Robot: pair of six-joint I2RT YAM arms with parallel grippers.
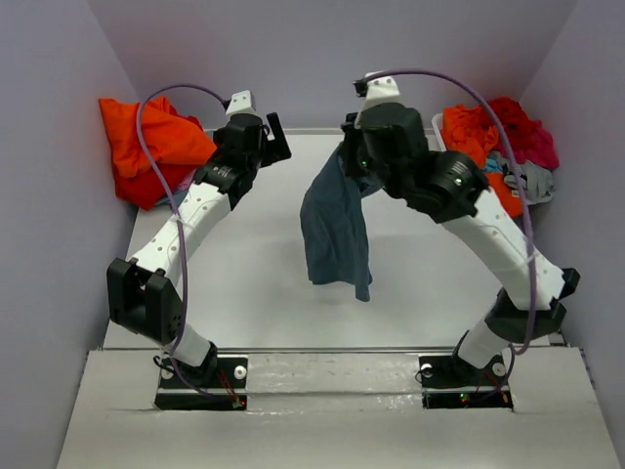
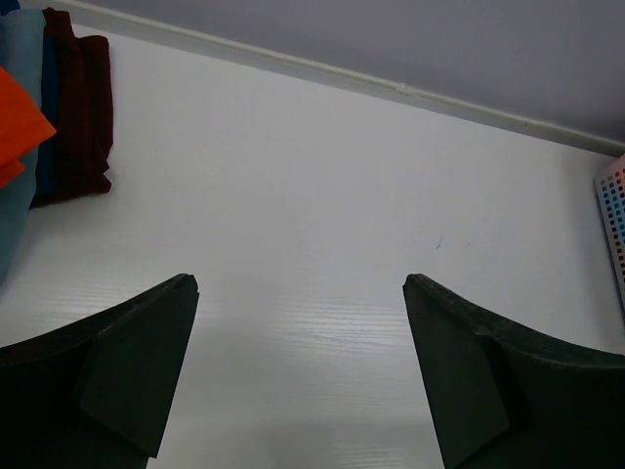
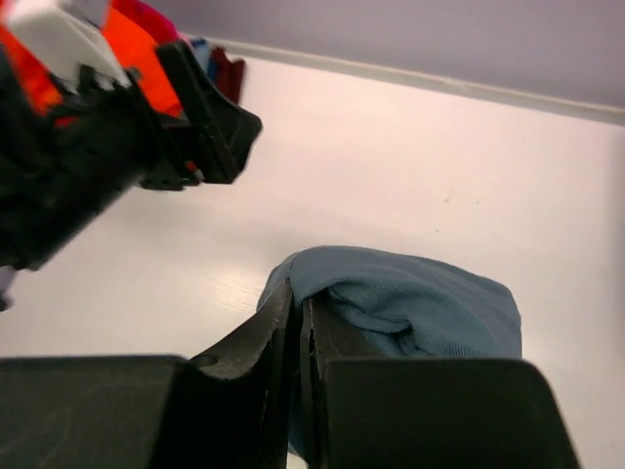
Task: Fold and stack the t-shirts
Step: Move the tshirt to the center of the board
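the right gripper (image 3: 298, 305) pinches the soft slate-blue shirt (image 1: 337, 230) tight, and it hangs in limp, crumpled folds over the smooth white counter (image 1: 244, 264); the left gripper (image 2: 301, 283) gapes wide, holding nothing.

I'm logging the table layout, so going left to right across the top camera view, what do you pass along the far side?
First the orange t-shirt pile → left gripper → hanging slate-blue t-shirt → heap of mixed t-shirts.
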